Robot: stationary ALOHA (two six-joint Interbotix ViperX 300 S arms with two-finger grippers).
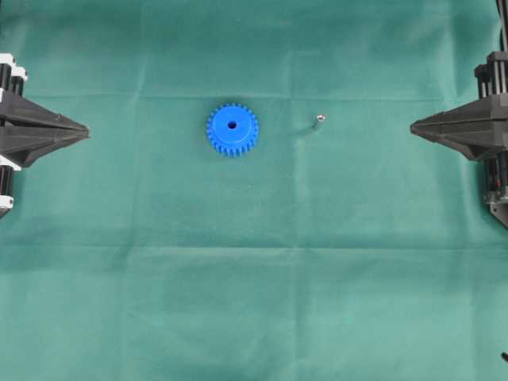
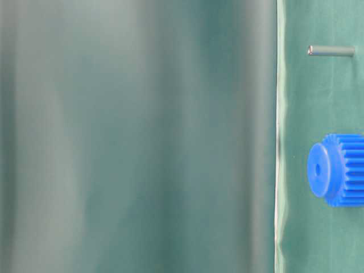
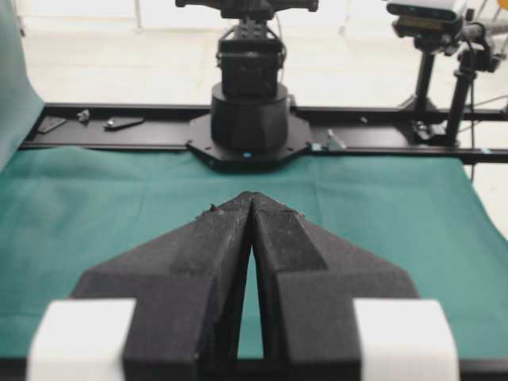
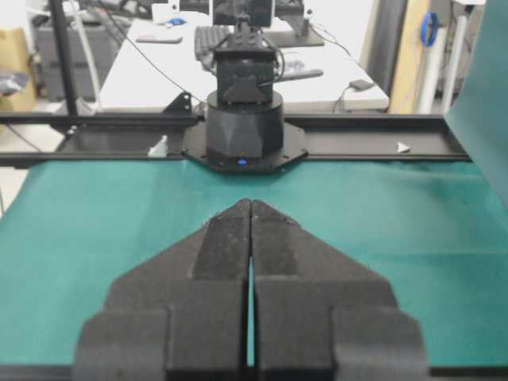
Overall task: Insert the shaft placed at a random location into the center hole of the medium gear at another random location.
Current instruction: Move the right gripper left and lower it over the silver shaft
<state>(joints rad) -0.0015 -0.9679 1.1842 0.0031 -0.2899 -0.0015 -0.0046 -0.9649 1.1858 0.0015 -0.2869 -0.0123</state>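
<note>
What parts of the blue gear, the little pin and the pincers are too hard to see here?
- Medium gear: table-level view, its right side is cut off by the picture edge.
- Shaft: overhead view, too small to show its shape or its ends.
- Center hole: overhead view, dark inside, depth unseen.
- Table-level view: left part is only a blurred green cloth.
- Left pincer and right pincer: wrist views show neither gear nor shaft.
</note>
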